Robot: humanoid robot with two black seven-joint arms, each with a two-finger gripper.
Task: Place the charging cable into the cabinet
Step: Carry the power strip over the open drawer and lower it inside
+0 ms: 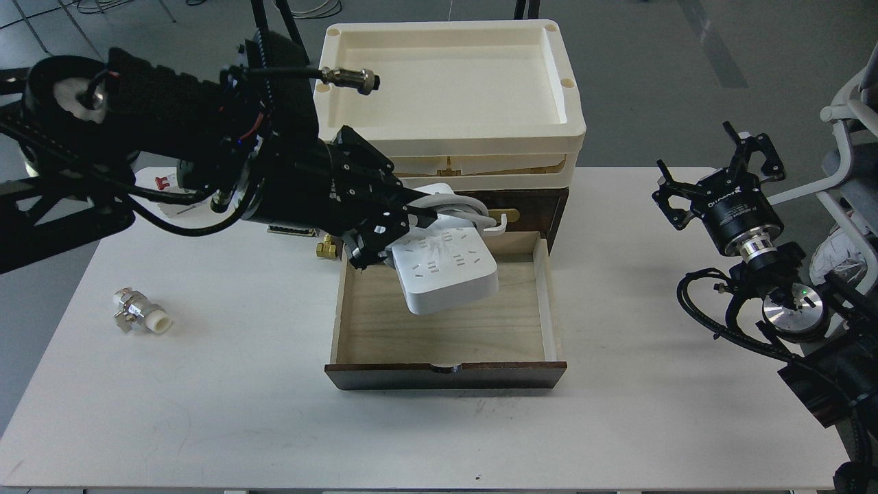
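The charging cable, a flat white power strip with its cord wrapped round it, hangs tilted over the open light wood drawer of the dark brown cabinet. My left gripper is shut on its upper left end, reaching in from the left above the drawer's back left part. The strip hides most of the white drawer handle. A cream tray sits on top of the cabinet. My right gripper is open and empty above the table's right side, well clear of the cabinet.
A small metal and white fitting lies on the left of the white table. A brass piece sits by the cabinet's left side. My left arm hides the circuit breaker and the perforated power-supply box. A chair stands at the far right.
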